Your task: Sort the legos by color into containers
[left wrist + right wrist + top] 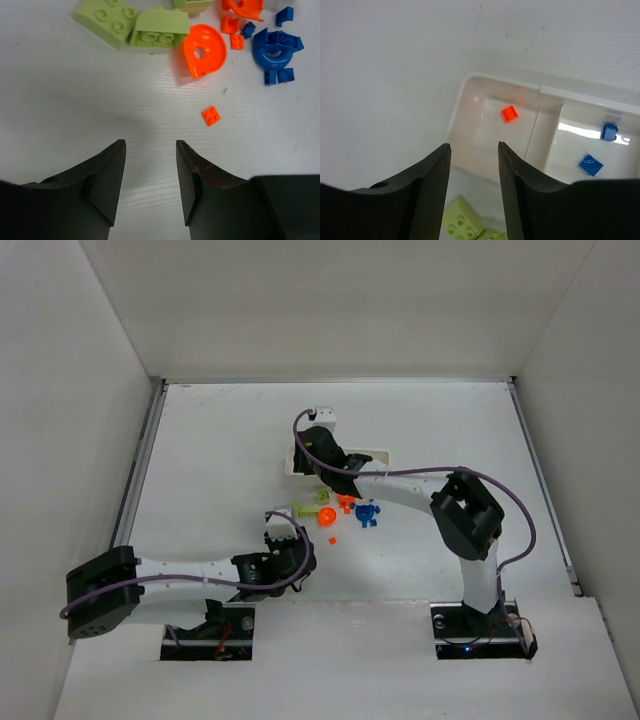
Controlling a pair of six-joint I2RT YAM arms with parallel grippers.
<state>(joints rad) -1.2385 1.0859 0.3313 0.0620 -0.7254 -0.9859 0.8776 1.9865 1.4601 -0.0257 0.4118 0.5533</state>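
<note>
The legos lie in a small heap mid-table: light-green bricks (304, 510), orange bits (328, 520) and blue bits (367, 515). In the left wrist view I see green bricks (106, 20), an orange disc (204, 50), a tiny orange square (211, 115) and a blue ring piece (274, 49). My left gripper (150, 145) is open and empty, just short of the heap. The white tray (536, 131) holds one orange square (509, 113) in its left compartment and two blue bits (590, 164) in the one beside it. My right gripper (474, 146) is open and empty above the tray's near edge.
White walls enclose the table on the left, right and back. The right arm (420, 487) stretches across the heap to the tray (292, 462), most of which it hides in the top view. A green brick (461, 225) lies just in front of the tray.
</note>
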